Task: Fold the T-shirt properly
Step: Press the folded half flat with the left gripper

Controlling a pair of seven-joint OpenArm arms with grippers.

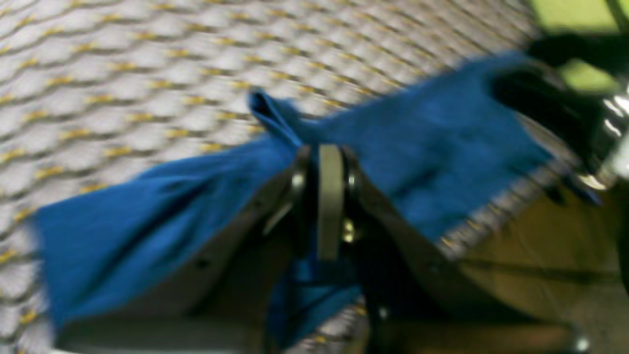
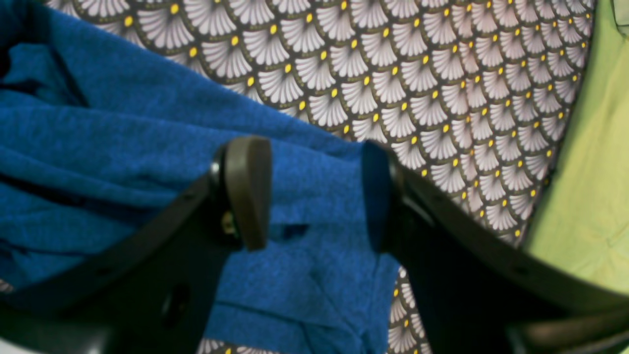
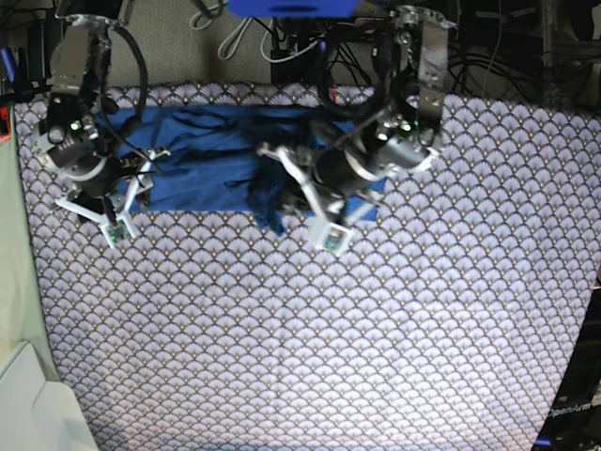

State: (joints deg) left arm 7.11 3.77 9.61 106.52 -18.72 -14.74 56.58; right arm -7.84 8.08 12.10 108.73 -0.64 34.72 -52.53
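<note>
The T-shirt (image 3: pixel 211 155), plain blue, is spread crumpled across the far part of a scale-patterned cloth (image 3: pixel 310 348), whose near part lies bare. The closed left gripper (image 1: pixel 330 147) is empty above the shirt, seen near the shirt's middle. The right gripper (image 2: pixel 314 191) is held open over the fabric edge at the shirt's other end, nothing between its jaws.

The only readable text is faint pale lettering, "OpenArm", on a dark surface (image 3: pixel 570 411) at the base view's lower right corner, beyond the patterned cloth (image 3: pixel 376 329). Both wrist views show no writing.
</note>
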